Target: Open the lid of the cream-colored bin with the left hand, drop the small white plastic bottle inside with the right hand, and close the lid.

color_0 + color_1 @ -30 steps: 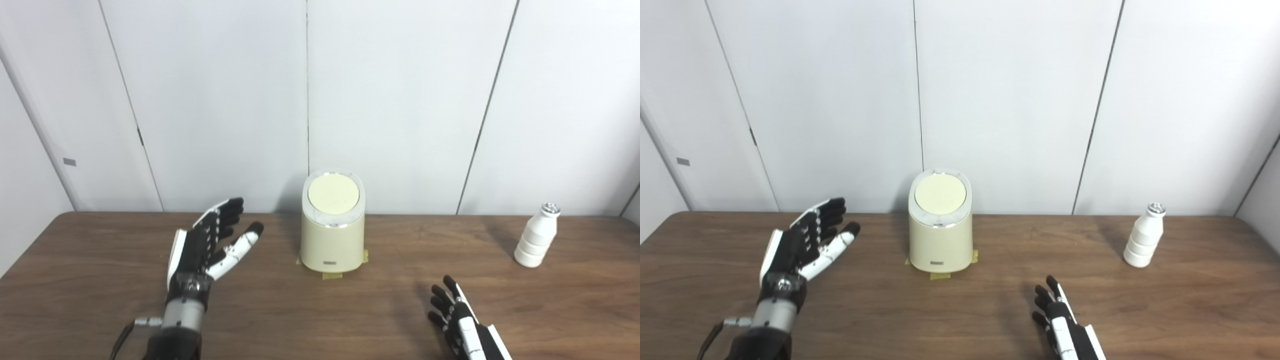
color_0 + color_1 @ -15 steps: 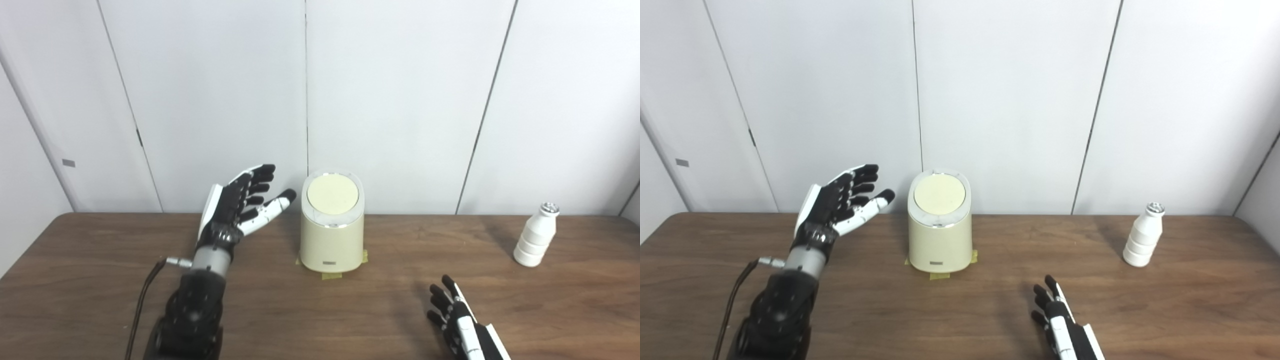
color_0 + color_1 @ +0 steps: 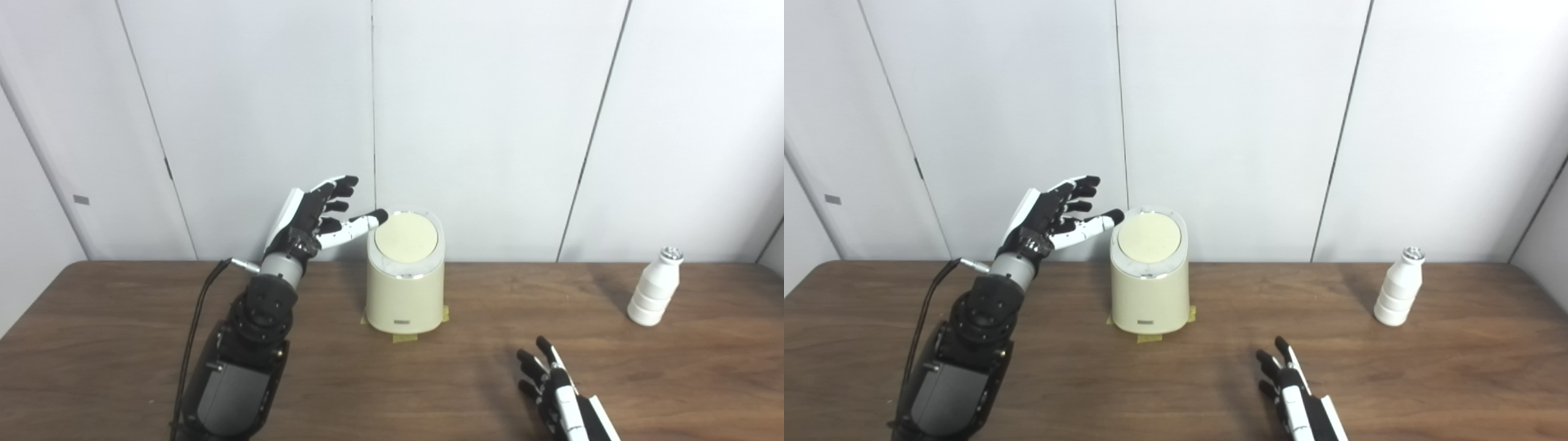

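The cream-colored bin (image 3: 405,278) stands upright near the middle of the table's far edge, close to the white panelled wall (image 3: 490,110), and its round lid (image 3: 406,237) lies flat and shut on top. Strips of yellowish tape (image 3: 401,336) peek out from under the base, and a small dark label sits low on the front face. Up beside the bin's left shoulder hovers the left hand (image 3: 312,214), raised well above the wooden table (image 3: 122,343), fingers spread and holding nothing, palm turned toward the bin. Its thumb reaches out to the lid's left rim, and from here I can't say whether the black tip actually touches it or just hangs beside it. The forearm slants up from the table's near edge on the left, a dark cable trailing beside it. Over toward the far right corner, the small white plastic bottle (image 3: 655,294) stands upright, ridged body, silvery cap, well apart from the bin and from both hands. Down at the near edge, right of centre, the right hand (image 3: 1289,392) lies low over the wood, fingers splayed and pointing away, empty, only partly in view.
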Available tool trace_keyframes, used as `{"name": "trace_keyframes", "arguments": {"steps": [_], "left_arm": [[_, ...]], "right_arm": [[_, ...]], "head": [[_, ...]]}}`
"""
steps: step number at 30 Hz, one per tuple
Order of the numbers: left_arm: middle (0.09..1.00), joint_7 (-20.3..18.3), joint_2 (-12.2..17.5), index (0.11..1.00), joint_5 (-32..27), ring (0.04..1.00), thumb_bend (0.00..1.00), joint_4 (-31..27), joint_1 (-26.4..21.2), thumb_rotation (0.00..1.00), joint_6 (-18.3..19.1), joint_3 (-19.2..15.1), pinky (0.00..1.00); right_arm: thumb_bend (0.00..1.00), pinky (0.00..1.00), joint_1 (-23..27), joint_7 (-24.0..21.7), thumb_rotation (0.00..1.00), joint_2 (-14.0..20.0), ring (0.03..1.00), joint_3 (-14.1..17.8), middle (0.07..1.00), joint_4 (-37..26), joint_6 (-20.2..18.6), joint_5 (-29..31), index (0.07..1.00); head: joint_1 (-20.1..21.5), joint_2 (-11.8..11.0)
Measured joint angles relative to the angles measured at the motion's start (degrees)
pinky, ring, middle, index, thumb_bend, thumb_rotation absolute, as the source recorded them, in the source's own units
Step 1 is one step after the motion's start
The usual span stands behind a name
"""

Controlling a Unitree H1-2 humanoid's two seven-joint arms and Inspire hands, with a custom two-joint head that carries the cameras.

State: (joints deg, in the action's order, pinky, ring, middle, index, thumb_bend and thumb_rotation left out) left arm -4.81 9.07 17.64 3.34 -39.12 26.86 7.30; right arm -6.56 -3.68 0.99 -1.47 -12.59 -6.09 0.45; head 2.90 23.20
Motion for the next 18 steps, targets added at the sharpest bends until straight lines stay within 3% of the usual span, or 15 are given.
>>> {"name": "trace_keyframes", "arguments": {"steps": [6,11,18], "left_arm": [[0.937,-2.32,1.42,0.927,1.20,0.881,0.83,2.61,-2.32,0.45,-0.02,2.52,0.74],[0.952,-4.60,1.99,0.946,2.20,0.885,0.85,7.01,-5.15,0.42,0.00,4.83,0.73],[0.961,-7.05,2.74,0.952,3.71,0.926,0.88,13.05,-11.06,0.36,-0.35,8.13,0.79]], "right_arm": [[0.54,0.90,0.01,0.06,1.00,-0.02,0.934,-0.22,0.889,0.02,0.14,-0.27,0.998],[0.53,0.89,0.01,0.51,1.00,-0.06,0.919,-0.73,0.858,0.02,0.28,-1.52,0.992],[0.55,0.89,-0.03,1.15,1.00,-0.24,0.900,-1.46,0.810,0.01,0.54,-2.37,0.988]], "head": [[0.35,0.17],[0.53,0.35],[0.97,0.88]]}}
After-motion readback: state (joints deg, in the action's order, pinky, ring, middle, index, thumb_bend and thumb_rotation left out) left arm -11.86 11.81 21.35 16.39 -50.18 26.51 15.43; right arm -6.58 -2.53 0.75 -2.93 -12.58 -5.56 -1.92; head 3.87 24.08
